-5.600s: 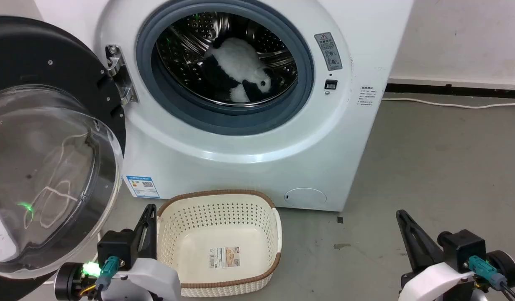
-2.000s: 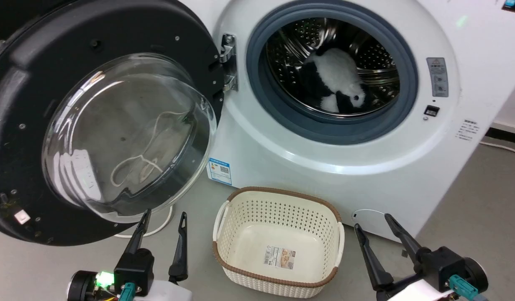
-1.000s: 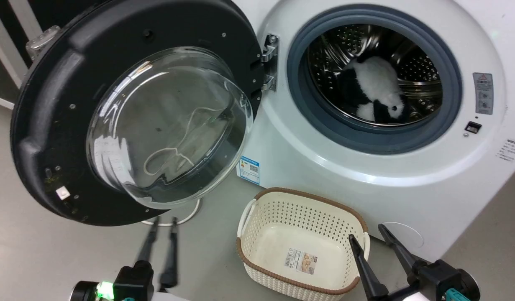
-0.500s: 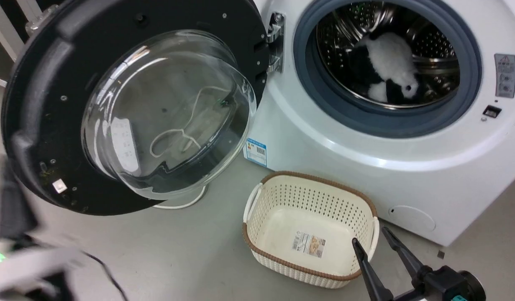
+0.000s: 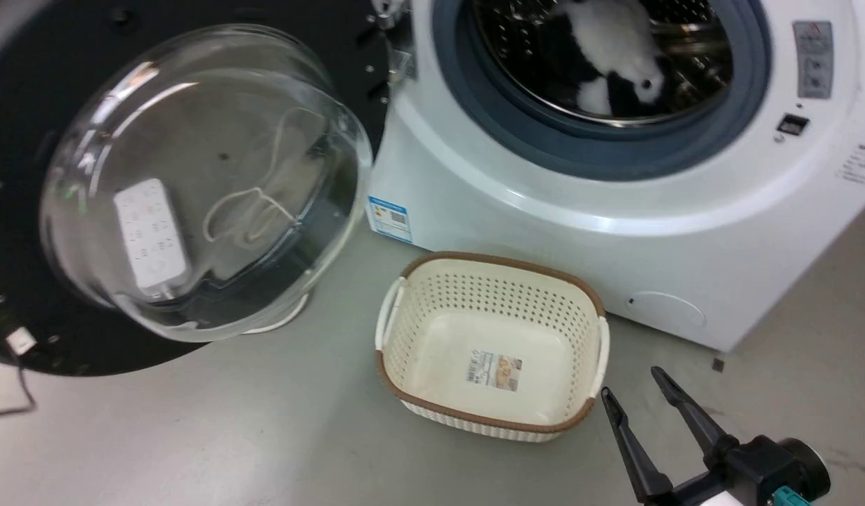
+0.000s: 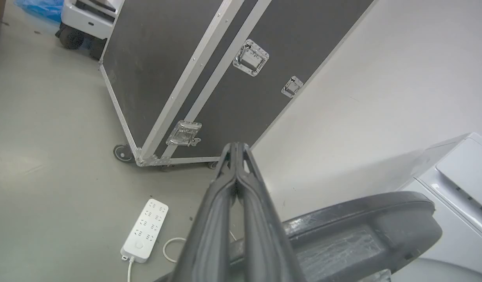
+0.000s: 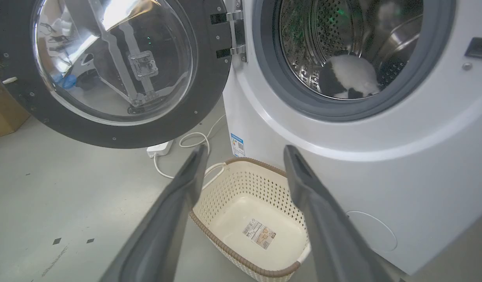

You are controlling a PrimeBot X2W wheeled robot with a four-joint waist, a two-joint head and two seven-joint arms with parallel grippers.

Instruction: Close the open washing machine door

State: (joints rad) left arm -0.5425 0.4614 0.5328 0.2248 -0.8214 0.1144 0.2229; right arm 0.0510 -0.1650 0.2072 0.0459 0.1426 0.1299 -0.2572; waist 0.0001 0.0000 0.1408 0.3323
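Washing machine door (image 5: 193,183) is at your far left, and it stands wide open, turned away from the round hole. Its black rim and big clear glass bowl face you. Through the glass you can see a white power strip (image 5: 151,235) and a loop of white cord (image 5: 249,204) on the floor behind.

Your left gripper (image 6: 237,149) is up by the outer edge of the washing machine door, as its wrist camera shows. Its two fingers are pressed tight together and hold nothing. You cannot tell if they touch the rim. Past them stands a big black case (image 6: 209,70) with silver edges and little wheels.

Look to the right and you reach the metal hinge (image 5: 397,49), which joins the door to the washing machine (image 5: 544,232). The machine is white, with a grey rubber ring (image 5: 615,151) round its steel drum (image 5: 506,49). A black and white soft toy (image 5: 615,42) lies inside the drum. A small blue label (image 5: 390,219) is stuck low on the front, close to the glass bowl.

On the grey floor (image 5: 228,436), just in front of the machine, stands a cream basket (image 5: 506,261) with a brown rim.

Further right, in the low corner, is your right gripper (image 5: 632,384). Its fingers are spread apart and hold nothing. It is near the basket's right corner but apart from it.
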